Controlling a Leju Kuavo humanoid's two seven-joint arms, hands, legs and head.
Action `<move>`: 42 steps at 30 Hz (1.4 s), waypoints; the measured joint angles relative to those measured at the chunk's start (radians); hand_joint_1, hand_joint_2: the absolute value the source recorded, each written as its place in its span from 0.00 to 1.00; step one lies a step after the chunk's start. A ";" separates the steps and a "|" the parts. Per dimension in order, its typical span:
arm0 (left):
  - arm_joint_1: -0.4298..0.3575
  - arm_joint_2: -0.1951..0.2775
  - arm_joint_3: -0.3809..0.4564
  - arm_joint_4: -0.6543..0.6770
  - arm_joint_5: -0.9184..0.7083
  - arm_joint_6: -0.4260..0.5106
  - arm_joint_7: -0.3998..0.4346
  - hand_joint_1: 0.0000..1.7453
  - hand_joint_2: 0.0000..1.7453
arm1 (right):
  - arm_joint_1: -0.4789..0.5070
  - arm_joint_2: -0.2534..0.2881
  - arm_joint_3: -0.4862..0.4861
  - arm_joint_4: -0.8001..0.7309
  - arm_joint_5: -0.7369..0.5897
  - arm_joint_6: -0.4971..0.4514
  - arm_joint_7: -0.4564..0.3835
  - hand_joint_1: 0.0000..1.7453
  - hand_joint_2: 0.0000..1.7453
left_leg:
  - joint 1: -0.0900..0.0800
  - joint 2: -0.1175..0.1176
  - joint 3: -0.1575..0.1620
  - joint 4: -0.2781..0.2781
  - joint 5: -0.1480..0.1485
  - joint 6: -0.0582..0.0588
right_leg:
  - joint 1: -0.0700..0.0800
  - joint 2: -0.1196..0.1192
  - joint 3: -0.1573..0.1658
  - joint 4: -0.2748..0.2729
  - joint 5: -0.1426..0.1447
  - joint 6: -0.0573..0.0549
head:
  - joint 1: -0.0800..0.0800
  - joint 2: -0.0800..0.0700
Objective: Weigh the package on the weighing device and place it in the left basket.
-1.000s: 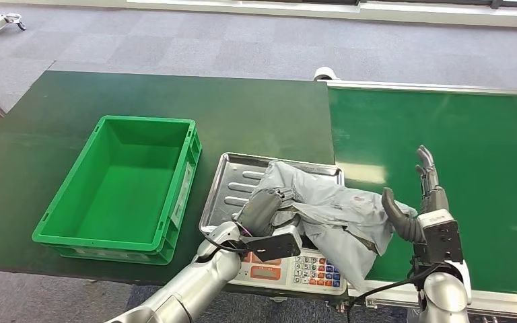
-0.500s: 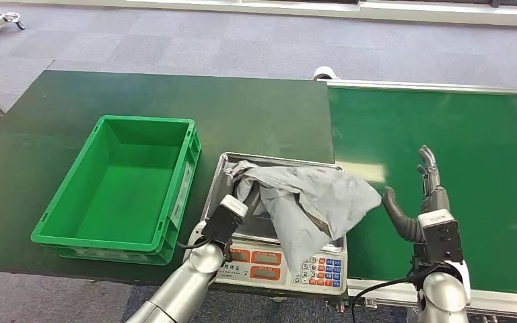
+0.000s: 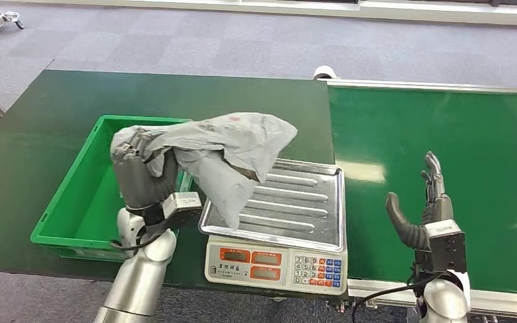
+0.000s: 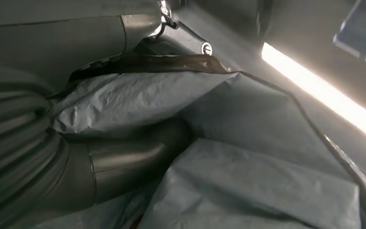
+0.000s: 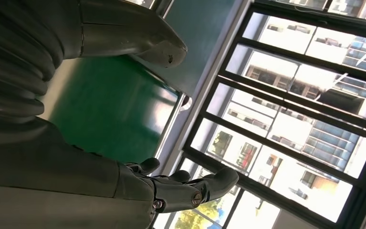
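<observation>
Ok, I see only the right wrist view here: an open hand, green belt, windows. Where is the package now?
Observer: The left hand holds the grey package up in the air, between the green basket and the scale.
Operator: Is something left on the scale's tray?
Observer: No, the steel tray is bare; a hanging corner of the package overlaps the tray's left side in the head view.
Operator: Is the basket empty?
Observer: The part of it that shows holds nothing; hand and package cover its right side.
Operator: Is the grip firm?
Observer: In the left wrist view the fingers wrap into folds of the bag.
</observation>
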 joint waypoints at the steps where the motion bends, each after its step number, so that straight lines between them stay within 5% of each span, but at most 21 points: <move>1: 0.006 -0.004 0.036 -0.028 -0.030 0.000 0.000 1.00 1.00 | 0.002 -0.002 0.000 0.000 -0.002 -0.004 -0.003 0.00 1.00 | 0.000 0.000 0.000 0.000 0.000 0.000 | 0.000 0.000 0.000 0.000 0.000 0.000 | 0.000 0.000; 6: 0.020 -0.027 0.218 -0.074 -0.116 0.000 0.012 1.00 1.00 | 0.025 -0.012 0.000 -0.002 -0.005 -0.019 -0.008 0.00 1.00 | 0.000 0.000 0.000 0.000 0.000 0.000 | 0.000 0.000 0.000 0.000 0.000 0.000 | 0.000 0.000; 9: 0.027 -0.027 0.301 -0.046 -0.142 -0.004 0.096 1.00 1.00 | 0.045 -0.013 0.000 -0.013 -0.002 -0.022 -0.007 0.00 1.00 | 0.000 0.000 0.000 0.000 0.000 0.000 | 0.000 0.000 0.000 0.000 0.000 0.000 | 0.000 0.000; 15: 0.065 0.017 0.304 0.041 -0.208 -0.151 0.423 1.00 1.00 | 0.053 -0.014 0.000 -0.032 0.021 -0.006 0.006 0.00 1.00 | 0.000 0.001 0.000 0.000 0.000 0.000 | 0.000 0.000 0.000 0.000 0.000 -0.001 | 0.000 0.000; 19: 0.091 0.041 0.281 0.086 -0.223 -0.234 0.511 1.00 1.00 | 0.053 -0.014 0.000 -0.037 0.037 0.013 0.012 0.00 1.00 | 0.000 0.000 0.000 0.000 0.000 0.000 | 0.000 0.000 0.000 0.000 0.000 0.000 | 0.000 0.000; 20: 0.095 0.046 0.275 0.094 -0.227 -0.247 0.520 0.87 1.00 | 0.053 -0.014 0.000 -0.037 0.040 0.016 0.013 0.00 1.00 | 0.000 0.000 0.000 0.000 0.000 0.000 | 0.000 0.000 0.000 0.000 0.000 0.000 | 0.000 0.000; 23: 0.104 0.057 0.265 0.106 -0.229 -0.266 0.535 0.12 1.00 | 0.052 -0.014 0.000 -0.038 0.048 0.023 0.015 0.00 1.00 | 0.000 0.000 0.000 0.000 -0.001 0.001 | 0.000 -0.001 0.000 0.000 -0.001 0.000 | 0.000 0.000; 24: 0.108 0.058 0.263 0.108 -0.221 -0.259 0.533 0.00 1.00 | 0.052 -0.014 0.000 -0.038 0.050 0.024 0.015 0.00 1.00 | 0.000 0.000 0.000 0.000 -0.001 0.001 | 0.000 -0.001 0.000 0.000 -0.001 0.000 | 0.000 0.000; 31: 0.131 0.060 0.264 0.076 -0.062 -0.076 0.411 0.00 1.00 | 0.052 -0.014 0.001 -0.038 0.064 0.030 0.023 0.00 1.00 | 0.000 0.000 0.000 0.000 -0.001 0.000 | 0.000 -0.001 0.000 0.000 -0.001 -0.001 | 0.000 0.000; 35: 0.132 0.040 0.299 0.022 -0.006 -0.005 0.230 0.00 0.00 | 0.051 -0.014 0.008 -0.037 0.067 0.028 0.027 0.00 1.00 | 0.000 0.000 0.000 0.000 -0.001 0.000 | 0.000 -0.001 0.000 0.000 -0.001 -0.001 | 0.000 0.000; 42: 0.132 -0.015 0.351 -0.046 0.223 0.000 0.025 0.00 0.00 | 0.036 -0.014 0.025 -0.020 0.061 0.013 0.030 0.00 1.00 | 0.000 0.000 0.000 0.000 -0.001 0.001 | 0.000 -0.001 0.000 0.000 -0.001 -0.001 | 0.000 0.000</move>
